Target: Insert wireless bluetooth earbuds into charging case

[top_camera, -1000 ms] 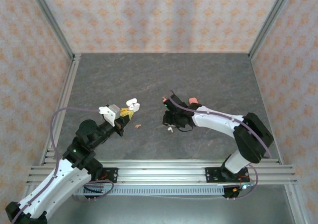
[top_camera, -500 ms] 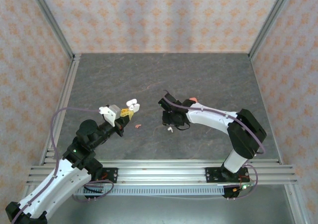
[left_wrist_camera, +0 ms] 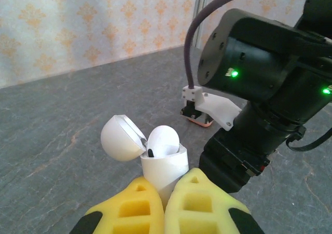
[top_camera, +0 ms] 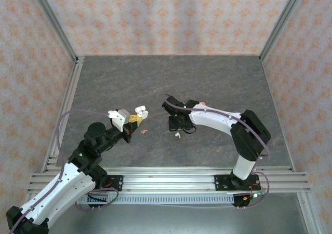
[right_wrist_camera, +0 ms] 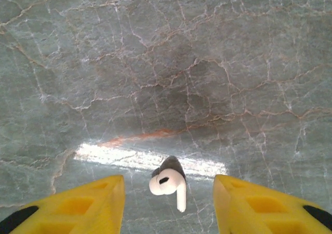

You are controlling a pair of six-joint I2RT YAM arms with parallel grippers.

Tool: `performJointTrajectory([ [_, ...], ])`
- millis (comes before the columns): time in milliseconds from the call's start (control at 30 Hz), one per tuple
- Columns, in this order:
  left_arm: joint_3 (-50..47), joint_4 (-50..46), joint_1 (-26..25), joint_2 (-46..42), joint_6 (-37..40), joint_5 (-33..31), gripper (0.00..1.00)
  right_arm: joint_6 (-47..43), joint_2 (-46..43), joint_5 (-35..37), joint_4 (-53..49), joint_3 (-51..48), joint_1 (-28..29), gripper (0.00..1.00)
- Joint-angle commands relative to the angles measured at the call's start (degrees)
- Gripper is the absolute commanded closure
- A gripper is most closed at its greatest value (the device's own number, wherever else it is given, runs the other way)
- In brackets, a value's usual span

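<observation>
Expect off-centre closing to flick away tiny white stemmed earbud [right_wrist_camera: 167, 183] lying on grey veined counter [right_wrist_camera: 155, 63] inside spread-open right claw [right_wrist_camera: 169, 192], with lid-up white pebble-shaped charging case [left_wrist_camera: 164, 165] clamped in left claw [left_wrist_camera: 166, 195].

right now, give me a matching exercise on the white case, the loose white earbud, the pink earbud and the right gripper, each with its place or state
Things:
1 white case
2 loose white earbud
3 pink earbud
4 right gripper

Places or states:
a lying on the table beside the left gripper, nothing touching it
b open above the table
c gripped by the left gripper, lid open
d lying on the table between open yellow fingers

Pairs: 1-c, 2-d, 3-a, 4-b
</observation>
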Motion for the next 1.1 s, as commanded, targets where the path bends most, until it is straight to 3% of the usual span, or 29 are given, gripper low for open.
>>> performJointTrajectory([
  [0, 0.5, 3.9, -0.1, -0.2, -1.0, 0.6, 1.00, -2.9, 2.4, 3.1, -5.0, 2.8, 0.2, 0.52],
  [667, -1.7, 5.6, -0.2, 0.0, -1.7, -0.7, 1.00, -2.6, 3.8, 3.5, -5.6, 4.9, -0.5, 0.71],
  [800, -1.5, 5.9, -0.1, 0.9, -1.6, -0.5, 1.00, -2.1, 3.3, 2.9, -5.2, 5.0, -0.8, 0.70],
  [1067, -1.4, 7.4, -0.1, 3.0, -2.0, 0.0, 1.00, -3.5, 3.1, -2.4, -3.5, 3.5, -0.6, 0.58],
])
